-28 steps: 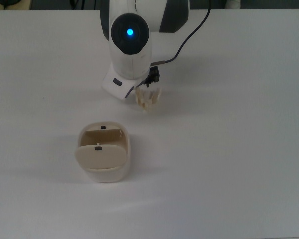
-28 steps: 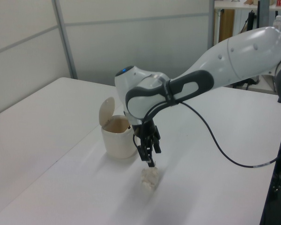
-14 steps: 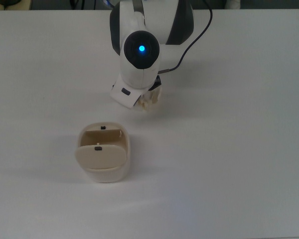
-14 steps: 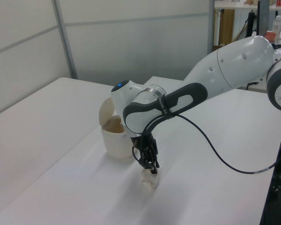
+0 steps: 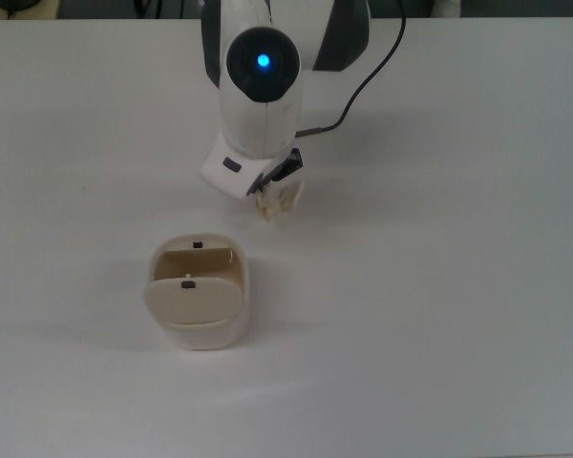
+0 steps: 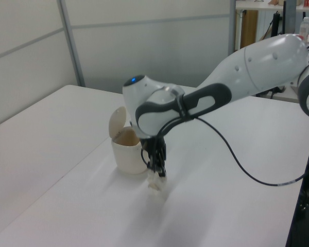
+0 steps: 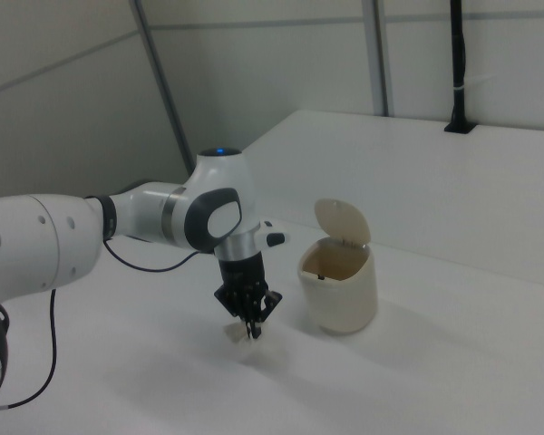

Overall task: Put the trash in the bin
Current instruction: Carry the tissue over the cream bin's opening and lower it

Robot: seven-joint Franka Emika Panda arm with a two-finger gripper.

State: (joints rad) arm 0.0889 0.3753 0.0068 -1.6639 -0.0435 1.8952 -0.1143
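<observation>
White tabletop [image 6: 51, 170] fills every view, with pale wall panels behind it in the two side views.

Nearest the camera in the left view is the trash [image 6: 154, 183], a small crumpled cream scrap hanging from the tips of the gripper [image 6: 157, 171]. It looks to be just clear of the table, though contact cannot be ruled out. The gripper is closed down on the scrap's top, fingers drawn nearly together, and only a pinch of paper seems to be caught. In the top view the trash [image 5: 279, 200] shows just under the wrist, at about 1 o'clock from the bin [image 5: 199, 303] and a little apart from it.

Just behind the scrap in the left view stands the bin [image 6: 129, 154], its rounded flap lid [image 6: 117, 121] tipped up and the mouth open. The right view agrees: gripper [image 7: 251, 324] low over the table, bin [image 7: 338, 285] beside it with the lid raised.

My worries from here:
- That thin pinch on loose folds could let go during the carry, dropping the scrap short of the bin.
- At this height the scrap sits lower than the rim, so a sideways move without lifting would likely knock the light bin or shove it along.
- The upright flap could be clipped by the wrist and fall shut.
- Released off-centre, the spiky scrap may catch on the rim.
</observation>
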